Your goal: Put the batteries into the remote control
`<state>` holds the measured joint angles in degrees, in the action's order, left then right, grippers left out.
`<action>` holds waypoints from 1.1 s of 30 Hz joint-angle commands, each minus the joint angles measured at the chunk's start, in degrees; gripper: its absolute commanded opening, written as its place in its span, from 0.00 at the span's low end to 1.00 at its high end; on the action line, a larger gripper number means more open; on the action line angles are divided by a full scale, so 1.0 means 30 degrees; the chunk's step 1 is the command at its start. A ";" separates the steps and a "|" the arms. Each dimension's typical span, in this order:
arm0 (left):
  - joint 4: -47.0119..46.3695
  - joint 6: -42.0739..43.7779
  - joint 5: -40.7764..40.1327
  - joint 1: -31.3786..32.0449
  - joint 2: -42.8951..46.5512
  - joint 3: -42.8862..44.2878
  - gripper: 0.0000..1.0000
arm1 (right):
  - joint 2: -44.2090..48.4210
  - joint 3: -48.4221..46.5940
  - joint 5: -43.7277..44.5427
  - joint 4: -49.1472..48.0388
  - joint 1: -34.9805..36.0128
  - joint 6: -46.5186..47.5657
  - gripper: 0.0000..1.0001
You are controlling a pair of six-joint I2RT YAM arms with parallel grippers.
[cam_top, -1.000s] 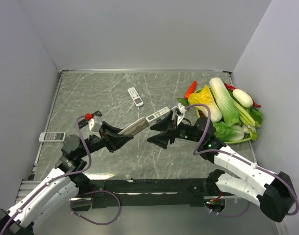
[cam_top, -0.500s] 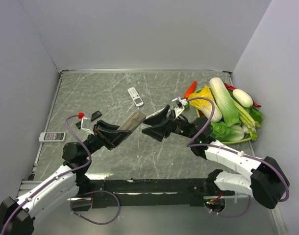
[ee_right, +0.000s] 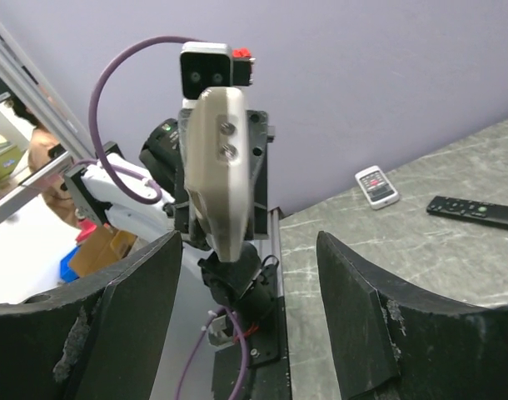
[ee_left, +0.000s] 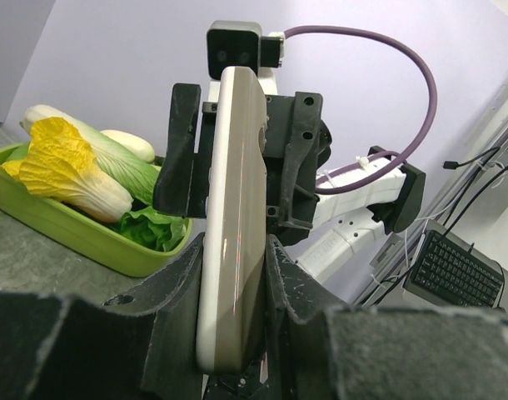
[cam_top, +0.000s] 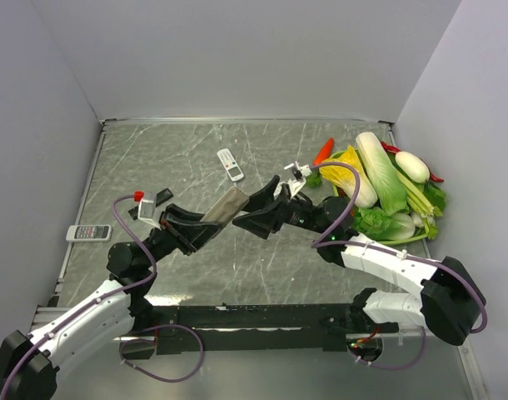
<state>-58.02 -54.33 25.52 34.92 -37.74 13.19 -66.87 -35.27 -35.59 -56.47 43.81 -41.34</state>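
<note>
While the left gripper (cam_top: 202,227) clamps the remote control (cam_top: 227,207) edgewise at the centre of the top view, the right gripper (cam_top: 247,213) stands open, its fingers flanking the remote's far end.

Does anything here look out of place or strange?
Nothing looks spilled or broken. The remote control is held tilted above the table in the left gripper, and a green tray heaped with vegetables sits at the table's right side, oddly unrelated.
</note>
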 commanded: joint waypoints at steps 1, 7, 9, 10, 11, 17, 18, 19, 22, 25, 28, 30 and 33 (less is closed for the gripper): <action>-0.1549 -0.0261 -0.0391 0.0197 -0.0078 0.0115 0.01 | -0.0296 -0.1252 0.0174 -0.1275 0.0805 -0.0048 0.72; -0.1521 -0.0144 -0.0391 0.0314 -0.0165 0.0290 0.01 | -0.0911 -0.1369 0.0351 -0.1685 0.1332 -0.0252 0.61; -0.1491 -0.0056 -0.0245 0.0344 -0.0194 0.0320 0.02 | -0.1000 -0.1428 0.0351 -0.1685 0.1363 -0.0223 0.50; -0.1461 -0.0056 -0.0157 0.0373 -0.0224 0.0320 0.02 | -0.1059 -0.1457 0.0351 -0.1714 0.1363 -0.0252 0.46; -0.1316 -0.0027 -0.0127 0.0373 -0.0224 0.0320 0.02 | -0.1030 -0.1457 0.0351 -0.1686 0.1363 -0.0194 0.38; -0.0408 0.0237 0.0370 0.0402 -0.0049 0.0408 0.07 | -0.0503 -0.1428 0.0555 -0.0721 0.1334 0.0361 0.04; 0.0029 0.0324 0.0487 0.0373 0.0010 0.0553 0.07 | -0.0358 -0.1457 0.0527 -0.0603 0.1362 0.0421 0.02; 0.0236 0.0354 0.0459 0.0373 0.0068 0.0612 0.06 | -0.0327 -0.1457 0.0498 -0.0456 0.1334 0.0508 0.02; 0.0472 0.0355 0.0284 0.0402 0.0098 0.0642 0.02 | -0.0415 -0.1545 0.0264 -0.0629 0.1363 0.0393 0.21; 0.0444 0.0179 0.0195 0.0402 -0.0076 0.0613 0.01 | -0.0619 -0.1574 0.0176 -0.1361 0.1363 -0.0105 0.45; 0.0006 -0.0143 0.0195 0.0402 -0.0310 0.0525 0.01 | -0.0795 -0.1604 0.0175 -0.1860 0.1334 -0.0485 0.52; -0.0229 -0.0348 0.0079 0.0402 -0.0429 0.0409 0.01 | -0.0854 -0.1633 0.0175 -0.2007 0.1392 -0.0574 0.52; -0.0786 -0.0641 0.0019 0.0402 -0.0634 0.0291 0.01 | -0.0912 -0.1663 0.0292 -0.1774 0.1450 -0.0428 0.49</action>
<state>-56.47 -55.33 25.63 35.88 -39.05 13.30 -69.60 -37.26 -35.35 -57.84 47.48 -42.13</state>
